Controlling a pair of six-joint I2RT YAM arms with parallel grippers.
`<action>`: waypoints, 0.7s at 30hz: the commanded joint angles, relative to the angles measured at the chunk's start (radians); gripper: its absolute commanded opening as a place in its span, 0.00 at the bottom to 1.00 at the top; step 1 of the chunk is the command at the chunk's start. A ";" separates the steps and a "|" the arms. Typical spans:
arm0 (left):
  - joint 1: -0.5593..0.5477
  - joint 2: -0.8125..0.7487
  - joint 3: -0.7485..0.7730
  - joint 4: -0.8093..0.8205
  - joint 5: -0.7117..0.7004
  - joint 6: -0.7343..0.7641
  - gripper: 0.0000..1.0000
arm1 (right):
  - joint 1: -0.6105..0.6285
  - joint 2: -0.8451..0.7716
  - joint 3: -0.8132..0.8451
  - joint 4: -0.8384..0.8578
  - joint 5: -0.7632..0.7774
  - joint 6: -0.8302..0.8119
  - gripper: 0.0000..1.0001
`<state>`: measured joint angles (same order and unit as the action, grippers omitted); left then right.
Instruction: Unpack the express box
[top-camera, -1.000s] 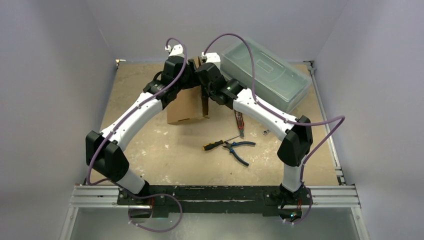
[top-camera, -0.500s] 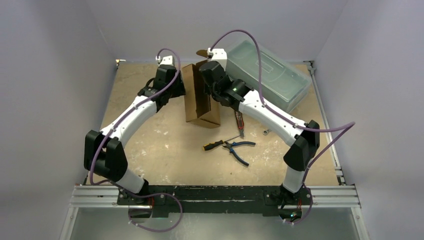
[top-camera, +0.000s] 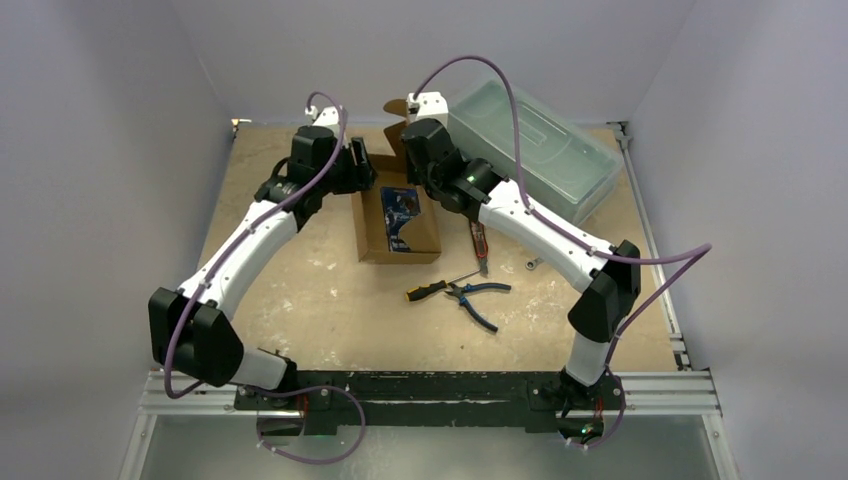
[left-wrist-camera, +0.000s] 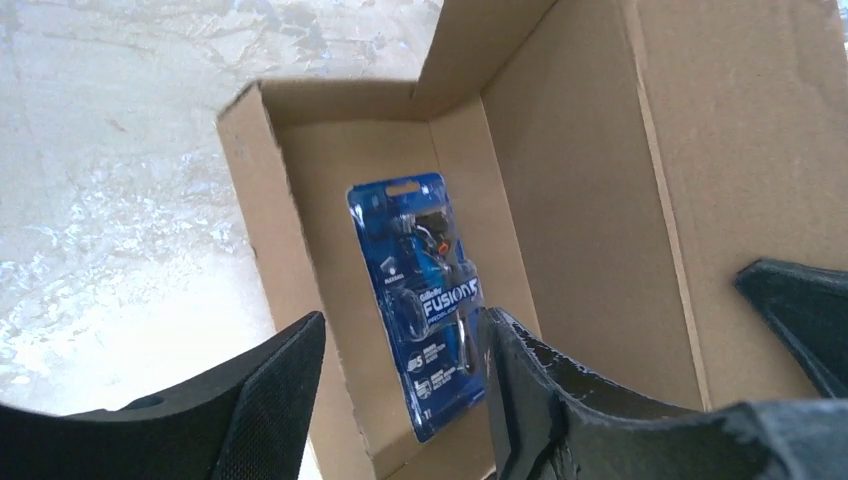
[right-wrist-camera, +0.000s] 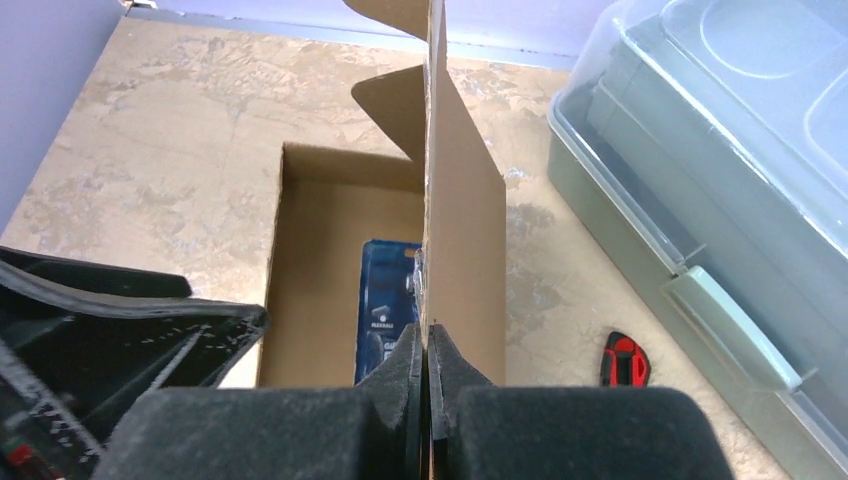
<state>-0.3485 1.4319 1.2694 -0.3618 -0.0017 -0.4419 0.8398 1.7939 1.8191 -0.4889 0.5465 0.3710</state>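
Tipped up half a second before, the express box (top-camera: 372, 225) lay flat on the surface (top-camera: 300, 290), a blue Gillette Fusion5 razor pack (left-wrist-camera: 428, 300) on its floor, its lid (right-wrist-camera: 460, 230) pinched upright in the right end effector (right-wrist-camera: 426, 345), the left end effector (left-wrist-camera: 402, 335) spread wide and empty above its wall.

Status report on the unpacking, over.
Left pincer open, above the express box. Right pincer shut on lid, lid upright. Blue razor pack exposed inside, nothing covering it.

The express box (top-camera: 366, 225), open on the table (top-camera: 300, 290)
Plain brown cardboard, lying flat on its base, tray facing up, hinged lid raised upright.
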 joint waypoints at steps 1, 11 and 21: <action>0.028 -0.042 -0.024 -0.017 0.029 0.035 0.57 | 0.003 -0.006 0.050 0.020 -0.001 -0.090 0.00; 0.063 -0.086 -0.148 -0.017 0.275 0.003 0.54 | -0.003 -0.015 0.073 0.029 -0.053 -0.092 0.00; 0.031 0.022 -0.249 0.111 0.306 -0.264 0.54 | -0.166 -0.126 -0.127 0.149 -0.391 0.052 0.00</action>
<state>-0.2962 1.4021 1.0298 -0.3244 0.2916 -0.5701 0.7517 1.7679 1.7721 -0.4221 0.3107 0.3622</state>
